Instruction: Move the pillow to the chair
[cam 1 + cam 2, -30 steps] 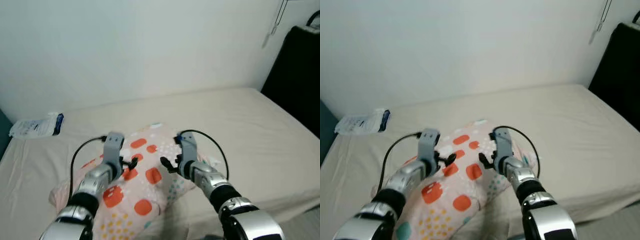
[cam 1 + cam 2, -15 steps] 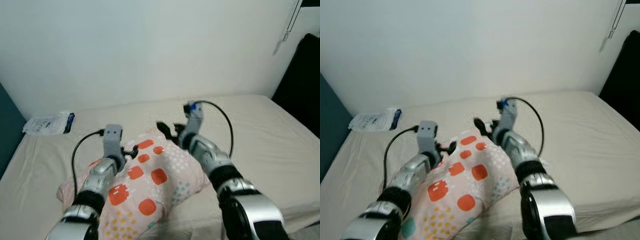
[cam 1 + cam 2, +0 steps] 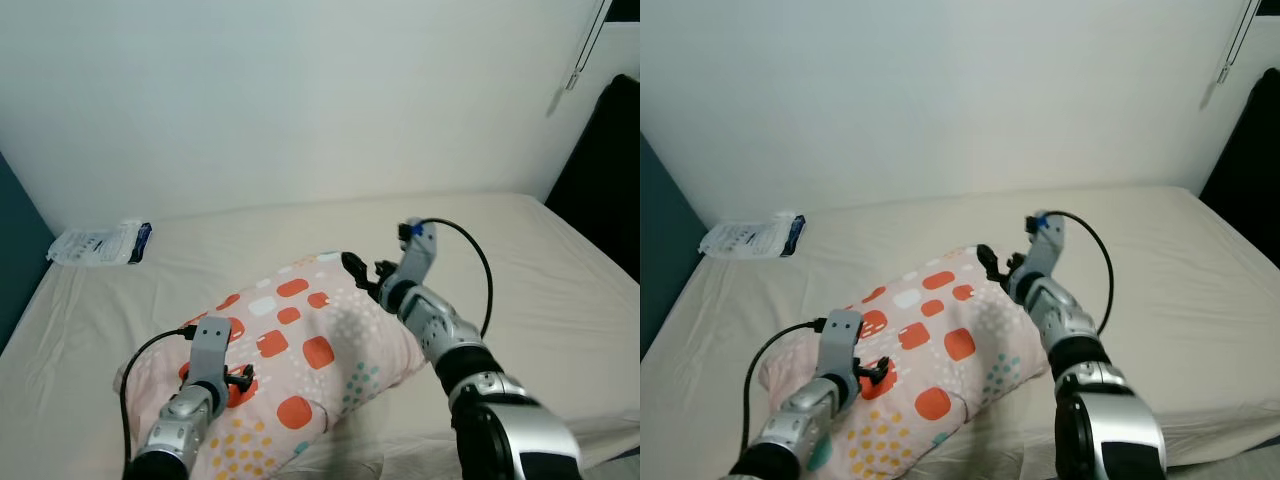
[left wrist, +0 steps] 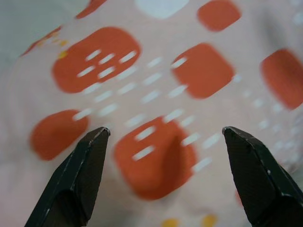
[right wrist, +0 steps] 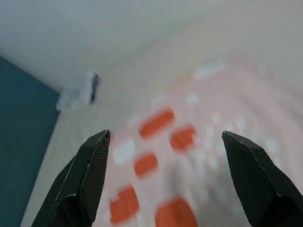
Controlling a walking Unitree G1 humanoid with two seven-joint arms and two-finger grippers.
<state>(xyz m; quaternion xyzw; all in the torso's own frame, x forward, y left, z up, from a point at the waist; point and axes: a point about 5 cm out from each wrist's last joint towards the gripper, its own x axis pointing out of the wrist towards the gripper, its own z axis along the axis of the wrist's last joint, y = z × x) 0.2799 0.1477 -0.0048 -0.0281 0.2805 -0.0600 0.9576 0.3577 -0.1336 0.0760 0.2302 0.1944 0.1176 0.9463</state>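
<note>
Since half a second ago the right gripper (image 3: 362, 275) has risen from above the pillow's far end to its far right edge, and the left gripper (image 3: 238, 378) has slid back toward the pillow's near left corner. Pillow (image 3: 300, 350): pink, orange squares and small dots, lying on the bed (image 3: 520, 260), near the front edge, long axis diagonal. Left gripper sits just over the near part of the pillow, fingers (image 4: 80, 175) spread wide, nothing between them. Right gripper at the pillow's far edge, fingers (image 5: 90, 175) likewise spread wide, pinching nothing. Beige sheet all around. White packet (image 3: 98, 244) well apart at the far left, by the wall (image 3: 300, 100). Dark object (image 3: 605, 170) at the far right.
</note>
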